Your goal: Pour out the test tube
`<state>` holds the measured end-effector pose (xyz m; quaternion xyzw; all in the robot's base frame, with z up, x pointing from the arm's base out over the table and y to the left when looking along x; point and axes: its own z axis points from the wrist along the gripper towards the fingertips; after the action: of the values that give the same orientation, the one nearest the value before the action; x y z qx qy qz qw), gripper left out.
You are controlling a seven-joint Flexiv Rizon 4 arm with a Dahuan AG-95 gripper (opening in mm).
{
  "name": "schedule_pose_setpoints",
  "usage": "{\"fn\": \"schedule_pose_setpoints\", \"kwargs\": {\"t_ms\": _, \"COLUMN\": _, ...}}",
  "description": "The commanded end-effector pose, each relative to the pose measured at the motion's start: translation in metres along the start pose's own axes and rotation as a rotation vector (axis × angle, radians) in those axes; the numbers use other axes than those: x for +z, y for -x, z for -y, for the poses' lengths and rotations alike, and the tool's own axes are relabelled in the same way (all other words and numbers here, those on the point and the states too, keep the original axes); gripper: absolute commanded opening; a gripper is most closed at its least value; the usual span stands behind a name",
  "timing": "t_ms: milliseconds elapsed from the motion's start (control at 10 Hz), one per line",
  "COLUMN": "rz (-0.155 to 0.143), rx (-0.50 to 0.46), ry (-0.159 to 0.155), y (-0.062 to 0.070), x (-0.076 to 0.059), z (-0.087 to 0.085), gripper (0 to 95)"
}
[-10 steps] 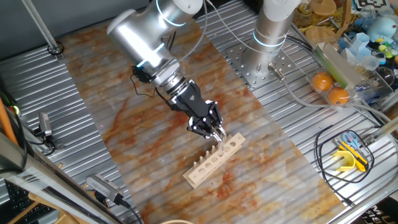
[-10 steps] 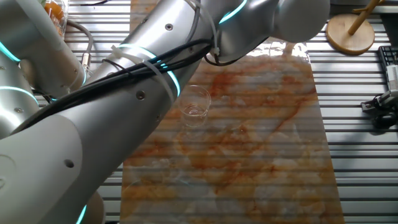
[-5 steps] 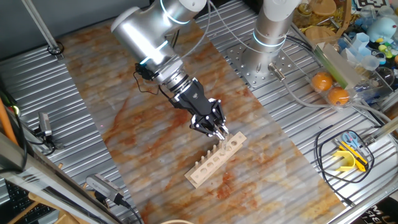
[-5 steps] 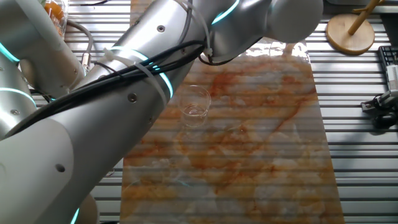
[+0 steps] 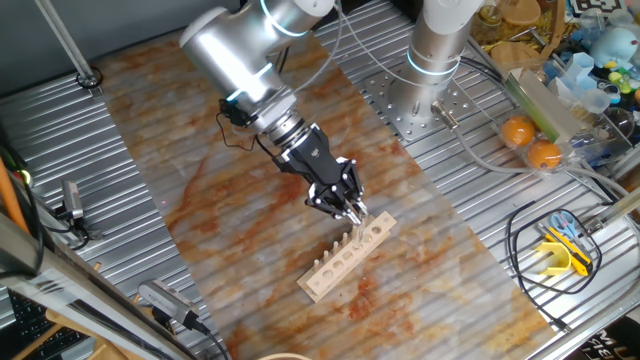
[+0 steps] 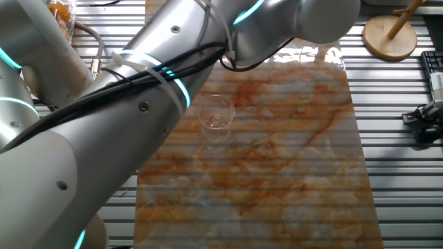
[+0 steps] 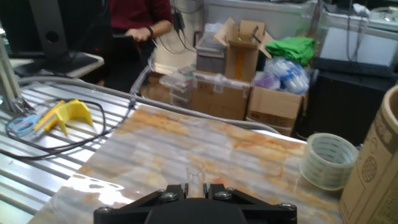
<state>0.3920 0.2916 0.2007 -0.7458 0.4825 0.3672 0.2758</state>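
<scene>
In the hand view the test tube (image 7: 196, 173), a thin tube of clear glass, stands up between my two fingers. The gripper (image 7: 196, 188) is shut on it, with the jaws tight against its sides. In one fixed view the gripper (image 5: 352, 212) hangs just over the right end of the pale wooden rack (image 5: 340, 262), which lies aslant on the marbled mat; the tube itself is faint but can be made out there. The clear glass beaker (image 6: 218, 116) stands on the mat in the other fixed view, just beside the arm.
A tape roll (image 7: 328, 160) and a cardboard cylinder (image 7: 380, 163) stand ahead to the right in the hand view. Cables and a yellow tool (image 5: 562, 255) lie right of the mat. The arm's base (image 5: 437, 62) stands at the back, and a wooden stand (image 6: 391, 34) is at the mat's far corner.
The arm has shifted slightly to the right, and the gripper has moved a little along with it over the rack's end. The rack and the beaker have not moved.
</scene>
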Motion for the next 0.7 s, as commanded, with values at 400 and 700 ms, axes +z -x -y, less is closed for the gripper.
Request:
{"fn": "schedule_pose_setpoints", "kwargs": {"t_ms": 400, "rz": -0.023, "rx": 0.033, "ry": -0.033, "y": -0.0008, "x": 0.0, "z": -0.0004, "gripper": 0.0}}
{"fn": "schedule_pose_setpoints", "kwargs": {"t_ms": 700, "rz": 0.008, "rx": 0.008, "ry": -0.039, "y": -0.0008, "x": 0.0, "z": -0.0004, "gripper": 0.0}}
